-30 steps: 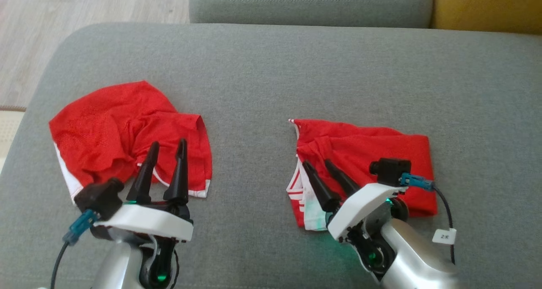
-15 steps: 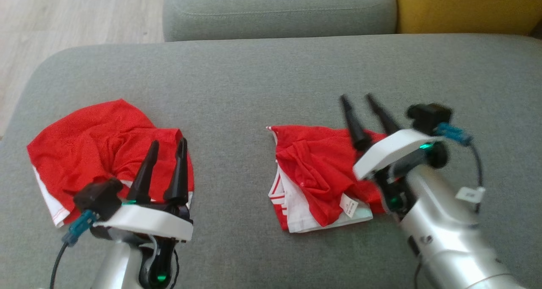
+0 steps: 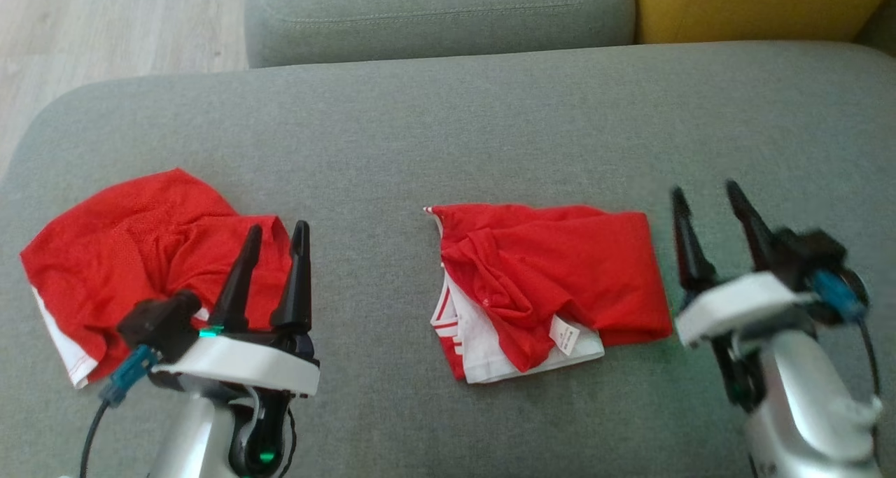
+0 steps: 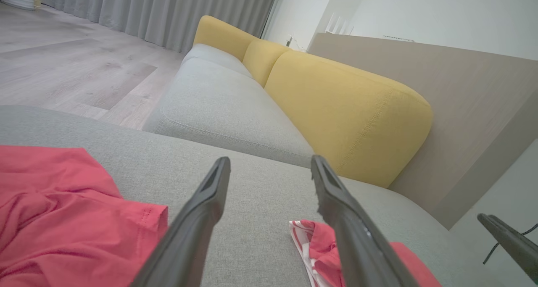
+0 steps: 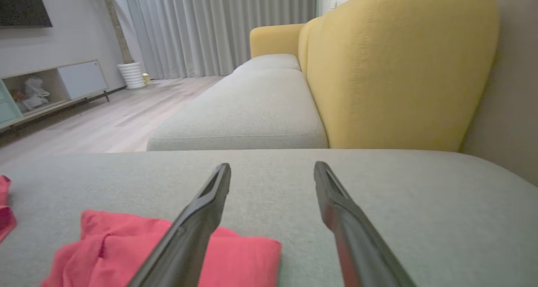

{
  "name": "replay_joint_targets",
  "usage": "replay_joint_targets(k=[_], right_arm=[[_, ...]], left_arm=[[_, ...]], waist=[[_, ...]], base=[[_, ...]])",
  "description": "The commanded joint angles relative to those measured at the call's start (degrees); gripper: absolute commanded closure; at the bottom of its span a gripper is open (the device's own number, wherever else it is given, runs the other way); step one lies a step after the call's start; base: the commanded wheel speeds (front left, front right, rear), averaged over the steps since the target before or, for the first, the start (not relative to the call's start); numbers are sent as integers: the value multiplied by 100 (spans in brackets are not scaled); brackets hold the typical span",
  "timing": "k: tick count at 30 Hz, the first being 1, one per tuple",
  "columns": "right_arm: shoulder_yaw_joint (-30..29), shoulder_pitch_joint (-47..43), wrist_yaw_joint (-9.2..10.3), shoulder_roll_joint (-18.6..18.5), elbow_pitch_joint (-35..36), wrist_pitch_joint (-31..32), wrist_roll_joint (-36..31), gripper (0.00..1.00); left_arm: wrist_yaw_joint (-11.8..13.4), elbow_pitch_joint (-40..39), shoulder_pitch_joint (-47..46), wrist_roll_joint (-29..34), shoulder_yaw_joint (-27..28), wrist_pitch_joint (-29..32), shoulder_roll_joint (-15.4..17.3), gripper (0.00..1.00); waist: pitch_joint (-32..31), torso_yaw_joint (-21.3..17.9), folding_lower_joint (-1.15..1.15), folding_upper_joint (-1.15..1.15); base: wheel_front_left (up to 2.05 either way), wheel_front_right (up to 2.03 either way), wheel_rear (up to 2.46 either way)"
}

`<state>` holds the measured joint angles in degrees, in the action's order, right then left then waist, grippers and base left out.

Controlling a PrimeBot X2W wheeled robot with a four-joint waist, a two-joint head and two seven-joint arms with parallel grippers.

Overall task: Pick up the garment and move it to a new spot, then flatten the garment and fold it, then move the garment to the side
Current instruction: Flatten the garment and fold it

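Head view. A second ago the right gripper (image 3: pixel 704 188) lay over the folded garment (image 3: pixel 553 275). It now stands to the right of it, clear of the cloth and above bare grey cushion (image 3: pixel 448 128), its two fingers spread and empty. The whole picture has slid sideways, which is the camera's move. The folded garment lies about midway along the cushion, nearer the near edge. Its long axis runs left to right, with white striped layers and a label at its near left corner. The left gripper (image 3: pixel 278 226), fingers apart and holding nothing, hangs over the right part of a crumpled garment (image 3: pixel 140 254) by the cushion's left edge.

Left wrist view. The left gripper (image 4: pixel 270 160) is spread. The crumpled garment (image 4: pixel 63 219) lies to the left. The folded garment (image 4: pixel 319 245) is partly hidden behind one finger. A yellow backrest (image 4: pixel 349 110) rises beyond.

Right wrist view. The right gripper (image 5: pixel 272 166) is spread over bare cushion. The folded garment (image 5: pixel 243 257) lies low and left, crossed by one finger
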<state>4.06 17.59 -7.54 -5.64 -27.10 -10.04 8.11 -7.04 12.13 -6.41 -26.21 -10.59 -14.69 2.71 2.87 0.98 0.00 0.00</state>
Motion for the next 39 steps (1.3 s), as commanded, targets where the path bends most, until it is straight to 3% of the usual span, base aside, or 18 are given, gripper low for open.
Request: replay_joint_targets(k=[1, 11, 12, 13, 14, 21, 26, 30, 39], right_arm=[[20, 34, 5, 51, 291, -46, -95, 0], [-270, -459, 5, 232, 1038, 199, -464, 0], [-245, -454, 5, 237, 1064, 230, -477, 16], [-196, -446, 5, 241, 1082, 260, -487, 84], [-113, -444, 5, 244, 1093, 288, -501, 100], [648, -471, 5, 256, 845, 408, -543, 100], [1163, -384, 5, 265, 245, 441, -557, 100], [1450, -242, 5, 270, -340, 491, -654, 100], [2313, 108, 5, 275, -963, 266, -191, 100]], left_arm=[[19, -223, -183, 52, 134, -30, 17, 0], [8, -291, -140, 63, 129, -30, 17, 0], [6, -291, -154, 59, 117, -30, 17, 0], [5, -287, -171, 57, 101, -30, 17, 0], [3, -282, -186, 54, 86, -30, 17, 0], [-6, -230, -242, 22, 46, -30, 17, 0], [-14, -185, -296, 15, 18, -30, 17, 0], [-19, -171, -361, 403, -32, -30, 20, 0], [-34, -179, -428, 387, -53, -30, 18, 0]], waist=[[9, -12, 0, 0], [107, -45, 0, 0], [124, -27, 0, 0], [144, -3, 0, 0], [163, 21, 0, 0], [296, 211, 0, 0], [372, 377, 0, 0], [432, 497, 0, 0], [522, 614, 0, 0]], base=[[0, 0, 0], [0, 0, 0], [0, 0, 0], [0, 0, 0], [0, 0, 0], [0, 0, 0], [0, 0, 0], [0, 0, 0], [0, 0, 0]])
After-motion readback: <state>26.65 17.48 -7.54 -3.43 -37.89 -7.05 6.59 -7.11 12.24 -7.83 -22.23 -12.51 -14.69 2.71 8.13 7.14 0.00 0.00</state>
